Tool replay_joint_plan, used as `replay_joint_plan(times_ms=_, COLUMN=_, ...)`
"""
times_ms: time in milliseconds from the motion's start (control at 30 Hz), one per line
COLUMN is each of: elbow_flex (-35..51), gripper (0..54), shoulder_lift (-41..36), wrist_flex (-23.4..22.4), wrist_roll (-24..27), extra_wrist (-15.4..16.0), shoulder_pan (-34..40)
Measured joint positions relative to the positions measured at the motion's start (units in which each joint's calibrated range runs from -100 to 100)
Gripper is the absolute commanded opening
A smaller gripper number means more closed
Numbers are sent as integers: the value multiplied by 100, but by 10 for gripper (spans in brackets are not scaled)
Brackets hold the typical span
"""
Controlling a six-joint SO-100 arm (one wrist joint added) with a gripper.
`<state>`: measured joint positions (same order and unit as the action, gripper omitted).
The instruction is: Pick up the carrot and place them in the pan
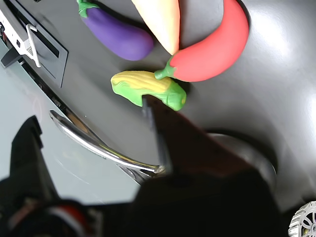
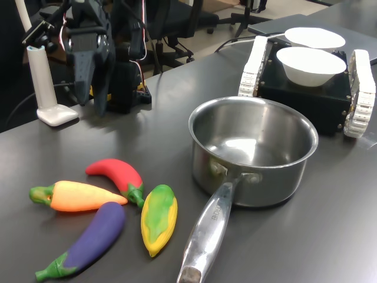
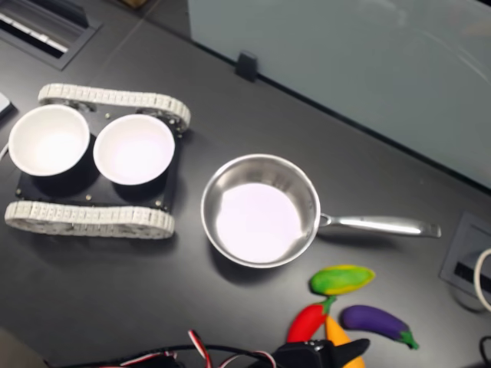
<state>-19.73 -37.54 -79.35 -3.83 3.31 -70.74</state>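
Fingers (image 2: 88, 88), gap unclear, hang over a dark tabletop (image 2: 330, 224) before office chairs (image 2: 177, 23).

Carrot (image 3: 334, 331): mostly hidden under the arm in the second exterior view.
Pan (image 1: 249, 153): blurred, largely blocked in the wrist view.

The arm is seen folded up at the far left of the first exterior view, with the dark pincer (image 2: 94, 82) pointed downward and held above the counter (image 2: 330, 236). Nothing is gripped. In the wrist view the pincer fills the foreground, blurred; the jaw gap cannot be judged.
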Motion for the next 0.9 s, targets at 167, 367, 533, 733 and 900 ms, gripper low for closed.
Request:
replay_joint_plan(times_ms=167, elbow_flex=0, gripper=354, shoulder_lift=295, wrist_flex=68, wrist_roll=20, extra_wrist=0, shoulder_pan=0)
replay_joint_plan(times_ms=367, elbow_flex=0, gripper=365, shoulder_lift=547, wrist_flex=68, wrist_roll=29, extra_wrist=0, shoulder_pan=0)
replay_joint_plan(times_ms=533, elbow_flex=0, gripper=373, shoulder_lift=699, wrist_flex=68, wrist_roll=29, extra_wrist=0, shoulder_pan=0)
replay_joint_plan(times_ms=733, elbow_flex=0, gripper=373, shoulder_lift=791, wrist_flex=68, wrist_roll=-10, extra_wrist=0, shoulder_pan=-110)
replay_joint_plan(times_ms=900, elbow_flex=0, gripper=377, shoulder_lift=867, wrist_flex=68, wrist_roll=-73, extra_wrist=0, shoulder_pan=-242)
